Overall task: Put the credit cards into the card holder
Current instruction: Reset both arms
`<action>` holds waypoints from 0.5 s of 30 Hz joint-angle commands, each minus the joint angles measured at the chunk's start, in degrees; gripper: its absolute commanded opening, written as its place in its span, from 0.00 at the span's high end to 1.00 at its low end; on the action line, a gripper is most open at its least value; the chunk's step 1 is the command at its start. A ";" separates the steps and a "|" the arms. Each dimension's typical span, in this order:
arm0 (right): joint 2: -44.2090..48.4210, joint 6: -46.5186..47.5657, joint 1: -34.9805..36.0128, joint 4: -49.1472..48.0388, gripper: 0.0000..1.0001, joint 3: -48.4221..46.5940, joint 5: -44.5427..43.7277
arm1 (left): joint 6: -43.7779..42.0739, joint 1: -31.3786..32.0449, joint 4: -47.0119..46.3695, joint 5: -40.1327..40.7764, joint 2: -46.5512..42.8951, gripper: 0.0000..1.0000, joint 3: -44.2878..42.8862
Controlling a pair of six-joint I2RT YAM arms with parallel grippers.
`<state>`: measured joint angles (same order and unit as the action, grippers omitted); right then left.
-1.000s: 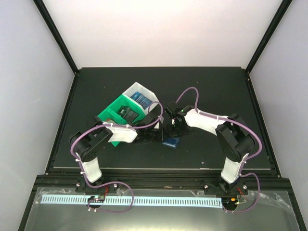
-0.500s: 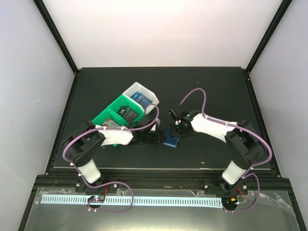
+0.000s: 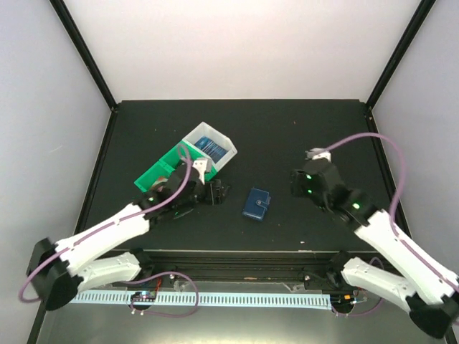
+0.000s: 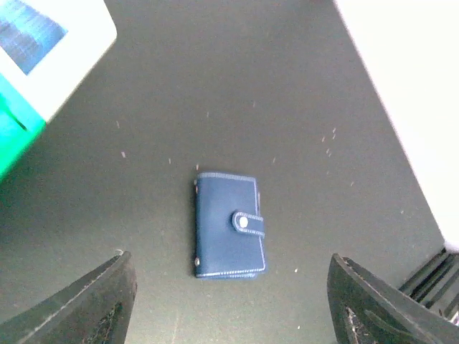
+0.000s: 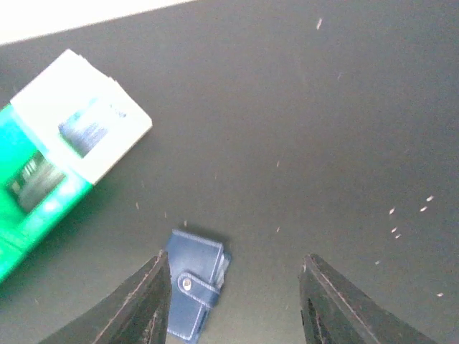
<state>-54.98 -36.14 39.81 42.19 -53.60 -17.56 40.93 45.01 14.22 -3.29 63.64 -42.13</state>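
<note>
Lying flat and shut on the matte black table, snap tab pressed over its front, the card holder sits alone between the two arms and touches neither. To its left stands the green-and-white bin, set at a slant, with blue credit cards showing in its white end compartment; what the green compartments hold is blurred and partly hidden by the left arm. The left gripper hangs just beside the bin, jaws spread wide with nothing in them. Its wrist camera shows the wallet ahead, framed in the gap between the dark fingers. The right gripper hovers well off to the wallet's right — jaws also apart and empty. Pale specks and crumbs dot the tabletop — thickest well to the right of the wallet. A raised black rim edges the table, black posts rise from its far corners, and plain white walls close in the back and both sides.
</note>
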 commanded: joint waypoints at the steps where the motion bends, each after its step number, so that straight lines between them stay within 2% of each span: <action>1: 11.92 4.26 -0.10 3.45 0.48 0.23 -11.19 | -5.92 -0.28 7.28 9.47 -10.35 0.20 0.29; 3: 16.44 6.29 -0.09 3.99 0.43 -0.40 -12.96 | -7.79 -0.32 9.21 12.07 -15.16 0.06 -0.04; 4: 18.33 7.01 -0.15 4.37 0.40 -0.95 -13.95 | -8.92 -0.29 9.63 13.10 -17.74 0.02 -0.09; 9: 26.63 9.51 -0.09 5.85 0.20 -2.73 -19.04 | -12.72 -0.37 11.51 19.76 -29.52 0.01 -0.41; 12: 30.43 10.59 -0.13 5.93 0.04 -3.02 -21.12 | -15.42 -0.37 12.88 24.18 -35.41 0.01 -1.96; 15: 32.77 10.98 -0.12 6.41 0.00 -3.77 -22.87 | -17.90 -0.37 15.46 28.26 -38.95 0.01 -4.43</action>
<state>-24.60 -26.85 39.77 47.24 -55.59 -35.03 28.25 44.97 25.32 16.88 28.01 -42.52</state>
